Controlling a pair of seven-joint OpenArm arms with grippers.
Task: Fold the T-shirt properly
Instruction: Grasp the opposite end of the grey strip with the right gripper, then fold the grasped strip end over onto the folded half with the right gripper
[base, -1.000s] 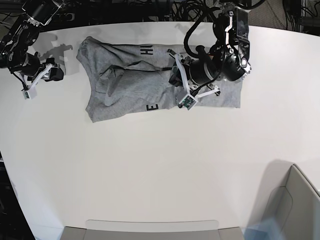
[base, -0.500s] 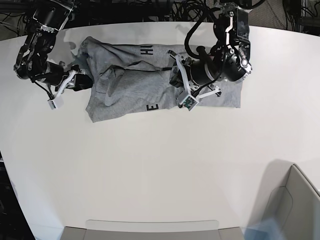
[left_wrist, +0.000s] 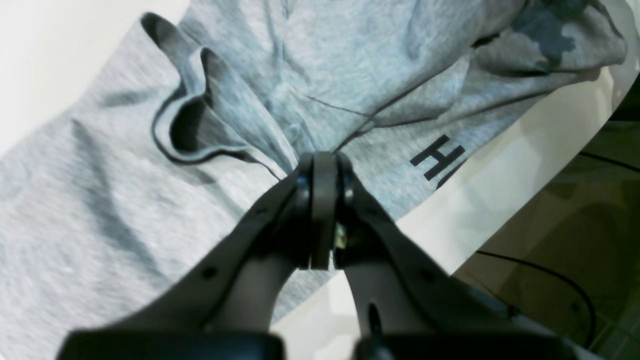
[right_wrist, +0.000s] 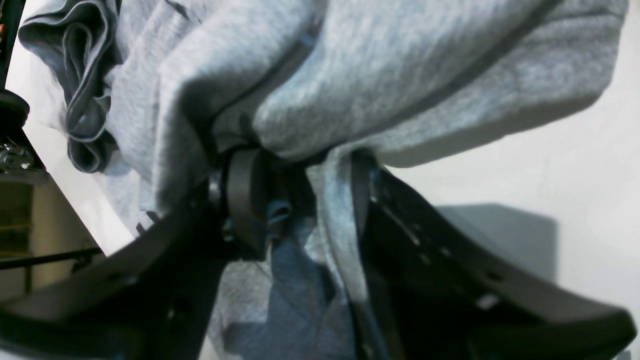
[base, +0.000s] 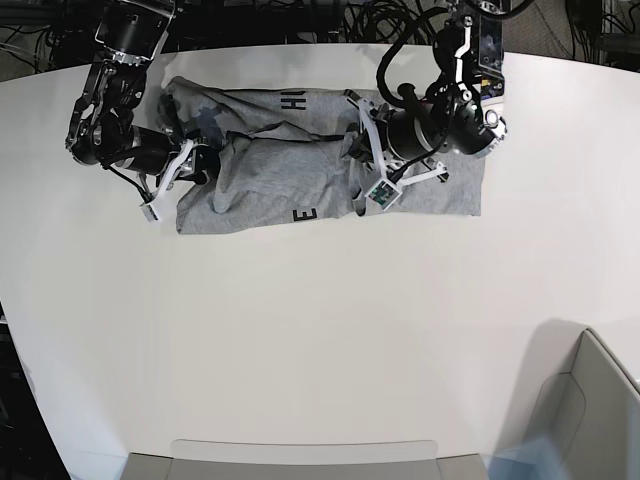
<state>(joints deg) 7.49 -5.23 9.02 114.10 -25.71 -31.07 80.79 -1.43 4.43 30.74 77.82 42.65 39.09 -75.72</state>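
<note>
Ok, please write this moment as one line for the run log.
shirt: rumpled on table | left jaws: shut above shirt | right jaws: apart, cloth between | fold: unfinished

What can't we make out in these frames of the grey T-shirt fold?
- Black block lettering on the heather-grey cotton T-shirt: only a few letters show in the base and left wrist views; folds cover the rest.
- Right gripper: cloth drapes over its tips in the right wrist view, so the grip is unclear.
- Left gripper: its own fingers hide part of the shirt below it.
</note>
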